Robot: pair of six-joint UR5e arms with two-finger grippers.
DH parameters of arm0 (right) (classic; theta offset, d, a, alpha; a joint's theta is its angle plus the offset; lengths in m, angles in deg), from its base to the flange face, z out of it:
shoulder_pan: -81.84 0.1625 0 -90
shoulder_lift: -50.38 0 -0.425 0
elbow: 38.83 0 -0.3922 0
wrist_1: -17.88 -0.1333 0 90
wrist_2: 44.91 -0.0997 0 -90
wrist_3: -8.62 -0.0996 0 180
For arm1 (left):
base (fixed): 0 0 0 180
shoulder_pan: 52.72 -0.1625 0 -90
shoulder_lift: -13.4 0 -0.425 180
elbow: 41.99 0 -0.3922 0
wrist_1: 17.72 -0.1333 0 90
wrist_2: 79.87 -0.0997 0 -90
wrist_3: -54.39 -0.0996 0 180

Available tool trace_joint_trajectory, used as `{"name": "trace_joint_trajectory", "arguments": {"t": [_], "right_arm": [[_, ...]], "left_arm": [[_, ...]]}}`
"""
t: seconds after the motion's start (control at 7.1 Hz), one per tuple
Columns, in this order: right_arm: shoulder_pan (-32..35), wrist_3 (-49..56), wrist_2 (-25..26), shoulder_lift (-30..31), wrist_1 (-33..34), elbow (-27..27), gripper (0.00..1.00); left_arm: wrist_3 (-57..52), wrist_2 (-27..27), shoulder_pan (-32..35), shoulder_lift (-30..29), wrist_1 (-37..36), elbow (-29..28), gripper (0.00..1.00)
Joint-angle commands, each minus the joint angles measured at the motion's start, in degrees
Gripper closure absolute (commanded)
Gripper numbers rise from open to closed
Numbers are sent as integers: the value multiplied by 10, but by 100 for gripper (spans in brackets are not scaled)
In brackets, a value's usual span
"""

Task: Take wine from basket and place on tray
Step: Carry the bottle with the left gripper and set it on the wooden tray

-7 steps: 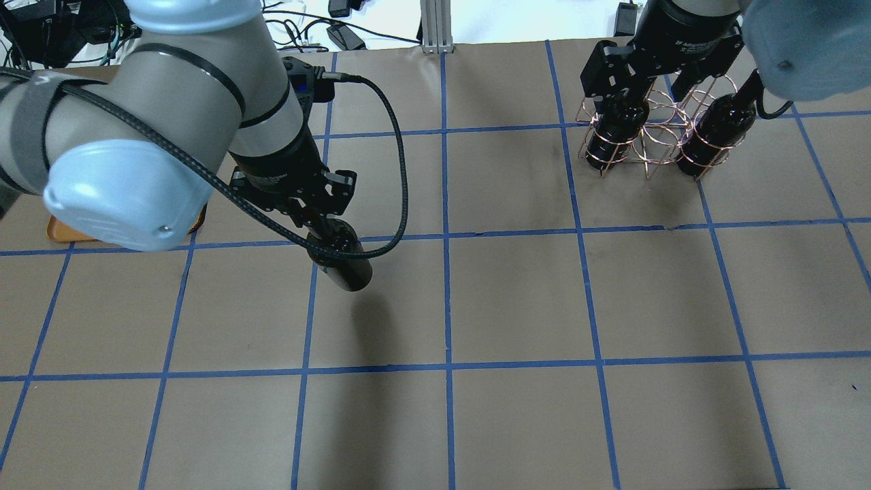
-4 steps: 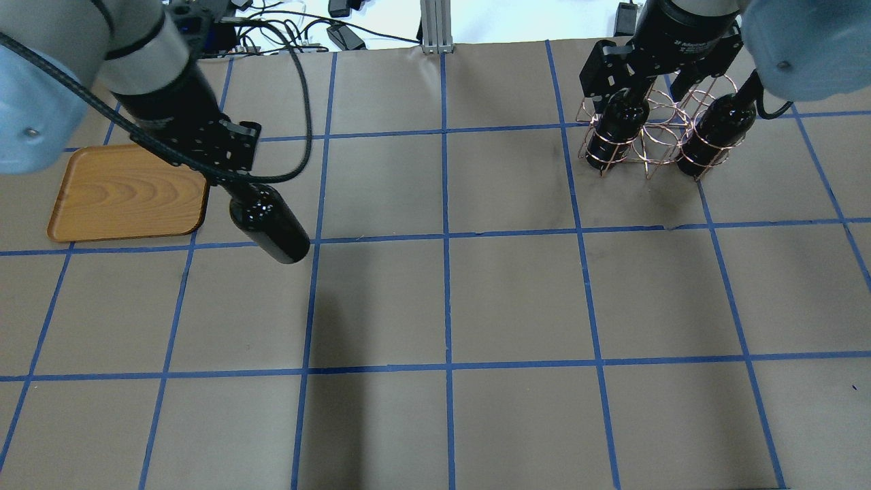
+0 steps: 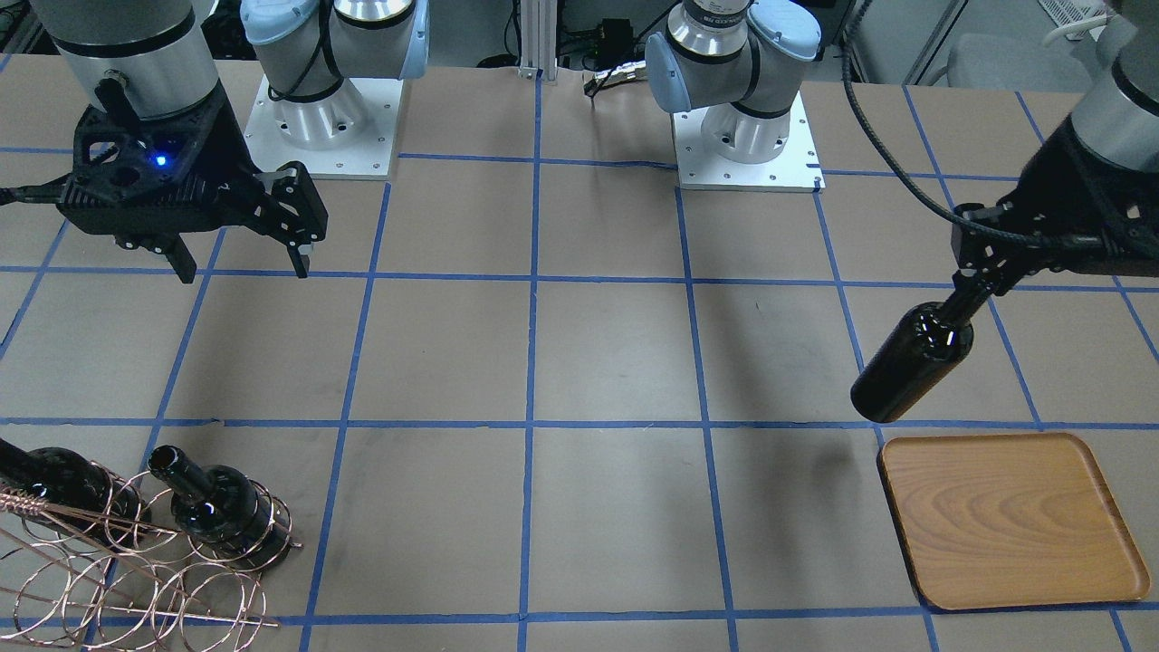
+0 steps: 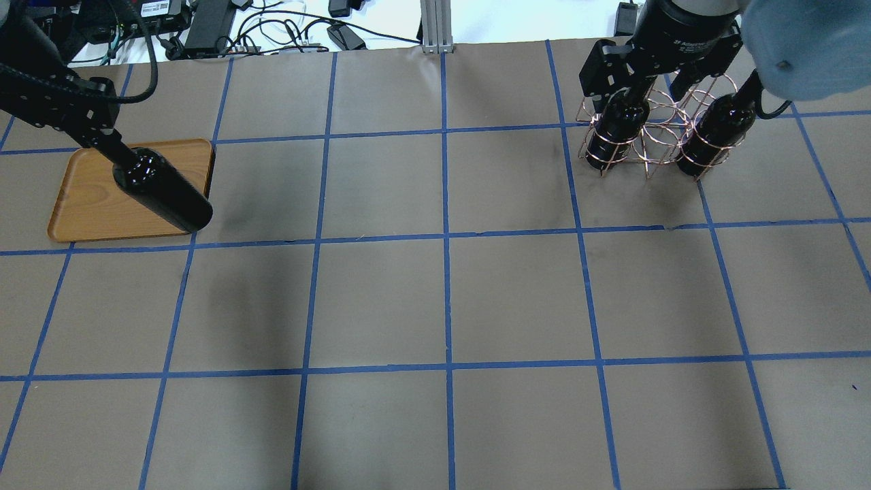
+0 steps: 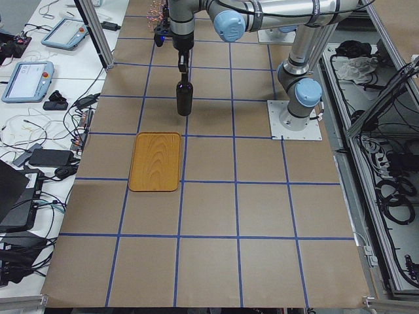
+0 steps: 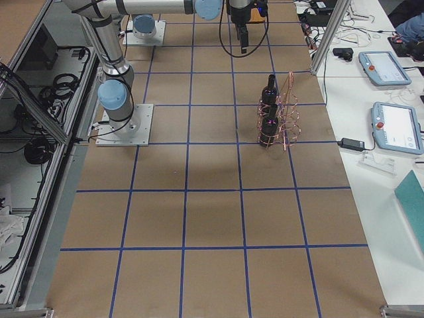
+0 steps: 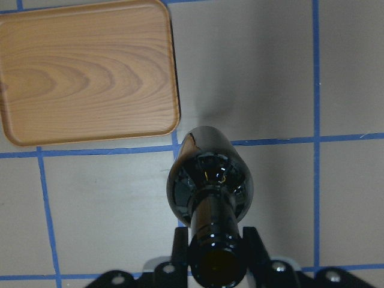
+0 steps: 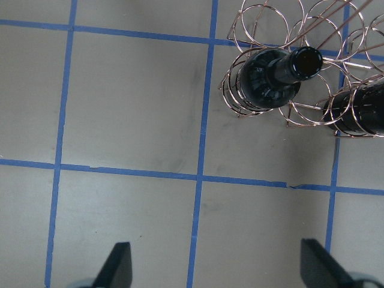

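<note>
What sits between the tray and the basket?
Bare table with blue tape lines up to the basket, per the front-facing view. Only the held bottle hangs just off the tray's corner nearer the robot.

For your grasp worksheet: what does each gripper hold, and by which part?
The left gripper holds a bottle by its neck. The right gripper is open, holding nothing.
</note>
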Motion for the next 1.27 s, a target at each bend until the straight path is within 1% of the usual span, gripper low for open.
{"name": "trace_joint_trajectory", "arguments": {"t": [0.0,0.14,0.42,0.56,0.7,0.85,1.13], "right_arm": [[0,-2,-1,-1,0,0,0],[0,-3,0,-1,0,0,0],[0,-3,0,0,0,0,0],[0,-3,0,0,0,0,0],[0,-3,0,0,-1,0,0],[0,-3,0,0,0,0,0],[0,-3,0,0,0,0,0]], "left_arm": [[-35,-6,-41,-70,-1,-77,100],[-39,-6,-46,-106,-2,-112,100],[-43,-4,-50,-154,-46,-134,100],[-49,-5,-58,-171,-65,-143,100],[-72,-7,-96,-179,-67,-156,100],[-85,-4,-117,-188,-67,-157,100],[-86,3,-117,-208,-82,-156,100]]}}
